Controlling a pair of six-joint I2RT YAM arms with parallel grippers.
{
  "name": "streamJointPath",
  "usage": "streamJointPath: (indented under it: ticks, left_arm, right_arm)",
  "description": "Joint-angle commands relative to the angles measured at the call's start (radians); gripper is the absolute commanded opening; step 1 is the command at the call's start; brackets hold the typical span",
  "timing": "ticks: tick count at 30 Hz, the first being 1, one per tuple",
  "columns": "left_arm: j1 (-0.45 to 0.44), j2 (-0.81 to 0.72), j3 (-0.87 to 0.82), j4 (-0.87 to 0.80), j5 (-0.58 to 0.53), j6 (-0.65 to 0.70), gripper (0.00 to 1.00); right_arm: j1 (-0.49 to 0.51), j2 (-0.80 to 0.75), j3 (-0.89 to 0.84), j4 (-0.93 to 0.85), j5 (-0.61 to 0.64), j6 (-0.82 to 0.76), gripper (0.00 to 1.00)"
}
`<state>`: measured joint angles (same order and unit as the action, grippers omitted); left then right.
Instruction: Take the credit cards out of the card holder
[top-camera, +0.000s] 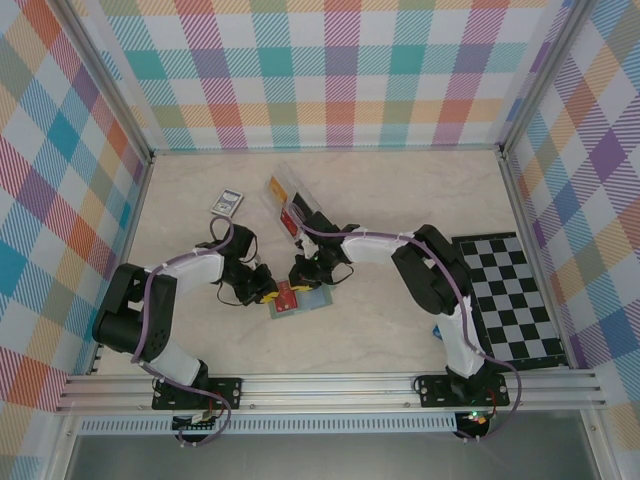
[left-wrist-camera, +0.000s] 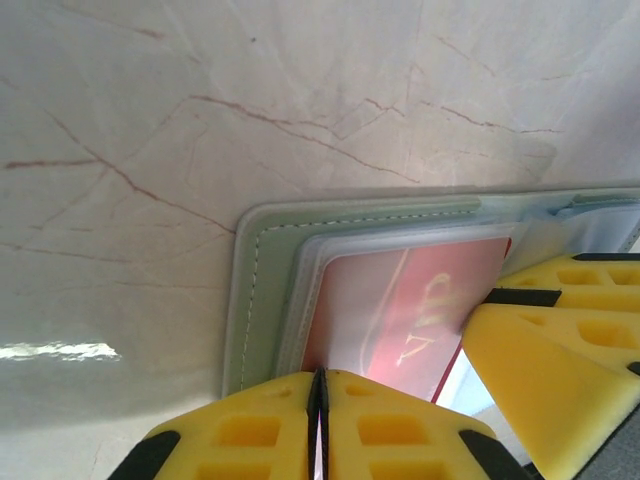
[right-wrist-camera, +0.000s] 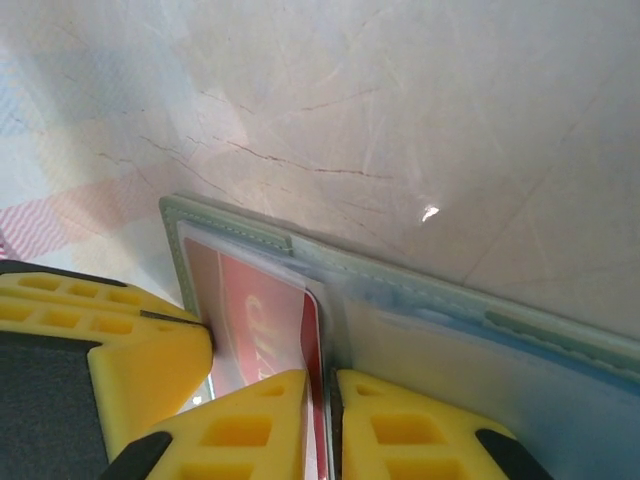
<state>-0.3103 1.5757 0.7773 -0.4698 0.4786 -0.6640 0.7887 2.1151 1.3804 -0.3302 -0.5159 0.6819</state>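
**Both grippers at the open holder, red card in its pocket**

We see the card holder (top-camera: 318, 300) lying open and flat on the table (top-camera: 420, 200), between the 2 arms. Its long axis runs left to right. 1 red card (left-wrist-camera: 410, 310) sits under a clear pocket in the holder's left half. Fingers cover part of the card, so we cannot fix its own long axis.

The left gripper (left-wrist-camera: 321, 385) has its fingers nearly shut, with a thin pinkish sliver visible between them. They sit over the holder's stitched rim and the card's edge. The right gripper (right-wrist-camera: 330, 385) is just beside it, jaws a sliver apart, with red showing in the slit. We cannot tell whether it pinches the card.

We judge the right arm nearer the card itself, since the card's edge lines up with its slit. The left looks placed to pin the holder while the card is drawn out.
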Motion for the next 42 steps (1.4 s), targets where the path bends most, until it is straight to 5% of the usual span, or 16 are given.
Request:
streamJointPath:
  ticks: [1, 14, 27, 34, 42]
  left_arm:
    - [-0.006, 0.039, -0.004, -0.073, -0.083, 0.017, 0.1]
    - [-0.006, 0.047, 0.001, -0.084, -0.097, 0.017, 0.07]
    - [-0.005, 0.009, 0.027, -0.103, -0.094, 0.014, 0.16]
    - [-0.007, 0.029, 0.041, -0.088, -0.072, 0.001, 0.14]
    - [-0.007, 0.04, 0.015, -0.093, -0.106, 0.006, 0.11]
  right_arm:
    - [-0.009, -0.008, -0.038, 0.018, -0.047, 0.016, 0.16]
    - [-0.013, -0.013, -0.06, 0.061, -0.082, 0.01, 0.07]
    - [-0.026, -0.112, -0.099, -0.037, 0.114, -0.079, 0.03]
    - [-0.023, -0.087, -0.09, 0.044, -0.041, -0.061, 0.12]
    - [-0.001, -0.054, -0.037, 0.02, -0.076, -0.062, 0.23]
